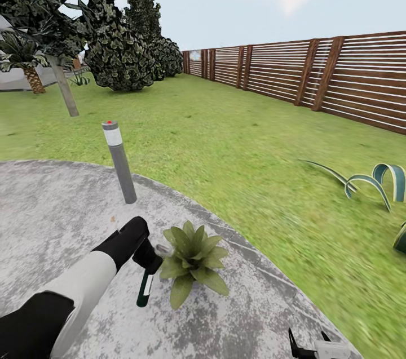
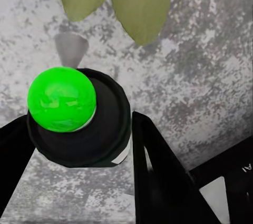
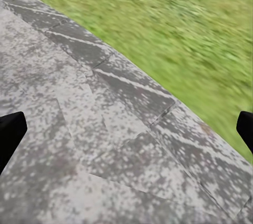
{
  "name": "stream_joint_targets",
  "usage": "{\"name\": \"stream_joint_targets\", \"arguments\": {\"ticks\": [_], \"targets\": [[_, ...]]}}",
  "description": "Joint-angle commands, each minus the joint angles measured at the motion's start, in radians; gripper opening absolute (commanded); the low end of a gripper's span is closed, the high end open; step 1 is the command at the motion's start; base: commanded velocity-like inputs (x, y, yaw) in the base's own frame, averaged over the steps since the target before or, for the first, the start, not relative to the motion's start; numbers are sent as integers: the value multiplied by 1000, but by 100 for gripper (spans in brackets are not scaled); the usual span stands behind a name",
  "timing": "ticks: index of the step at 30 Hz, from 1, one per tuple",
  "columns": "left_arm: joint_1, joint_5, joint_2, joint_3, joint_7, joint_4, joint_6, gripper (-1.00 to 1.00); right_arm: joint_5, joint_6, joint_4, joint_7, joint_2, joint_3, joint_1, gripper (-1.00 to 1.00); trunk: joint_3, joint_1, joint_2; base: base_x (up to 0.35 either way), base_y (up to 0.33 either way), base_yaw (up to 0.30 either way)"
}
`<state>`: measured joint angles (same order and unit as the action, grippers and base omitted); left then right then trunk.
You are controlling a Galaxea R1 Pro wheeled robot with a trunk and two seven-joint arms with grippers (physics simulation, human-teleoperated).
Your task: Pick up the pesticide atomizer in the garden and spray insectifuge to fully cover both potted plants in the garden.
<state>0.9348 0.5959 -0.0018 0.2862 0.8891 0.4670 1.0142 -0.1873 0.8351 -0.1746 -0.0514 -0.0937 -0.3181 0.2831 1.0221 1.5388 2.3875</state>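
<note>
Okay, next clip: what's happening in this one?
The robot's left gripper holds the pesticide atomizer beside a potted plant on the grey patio. In the left wrist view the bottle's black spray head sits between the fingers. The right gripper is open, idle over the patio's edge.

I see the potted plant (image 1: pixel 193 258) on the patio (image 1: pixel 51 218), atomizer (image 1: pixel 145 286) just left, lamp post (image 1: pixel 119 160) behind, fence (image 1: pixel 316 72) far right.
</note>
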Motion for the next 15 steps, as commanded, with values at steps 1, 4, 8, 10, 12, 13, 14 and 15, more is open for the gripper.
{"name": "stream_joint_targets", "arguments": {"ticks": [1, 4, 8, 10, 12, 13, 14, 15], "targets": [[-2, 8, 3, 2, 10, -7, 1, -100, -6, 3, 0, -5, 0, -9, 1, 100, 1, 0, 0, 0, 0, 0], [-12, 10, 9, 2, 10, -15, -5, -100, -6, 3, 1, -5, 0, -9, 1, 100, 1, 0, 0, 0, 0, 0], [-16, 12, 5, 3, 10, -16, -6, -100, -6, 3, 1, -5, 1, -9, 1, 100, 1, 0, 0, 0, 0, 0], [-16, 25, -1, 38, 11, -16, -2, -100, -6, 3, 1, -5, 1, -9, 1, 100, 1, 0, 0, 0, 0, 0], [-16, 27, -2, 64, 11, -16, 1, -100, -7, 3, 1, -5, 2, -8, 1, 100, 1, 0, 0, 0, 0, 32], [-16, 28, -3, 71, 11, -16, 3, -100, -7, 3, 1, -5, 2, -7, 1, 100, 1, 0, 0, 0, 0, 187], [-16, 28, -3, 73, 11, -16, 3, -100, -7, 3, 1, -5, 2, -7, 1, 100, 1, 0, 0, 0, 0, 220], [-16, 27, -3, 73, 12, -16, 4, -100, -7, 3, 1, -5, 2, -7, 1, 100, 1, 0, 0, 0, 0, 189]]}}
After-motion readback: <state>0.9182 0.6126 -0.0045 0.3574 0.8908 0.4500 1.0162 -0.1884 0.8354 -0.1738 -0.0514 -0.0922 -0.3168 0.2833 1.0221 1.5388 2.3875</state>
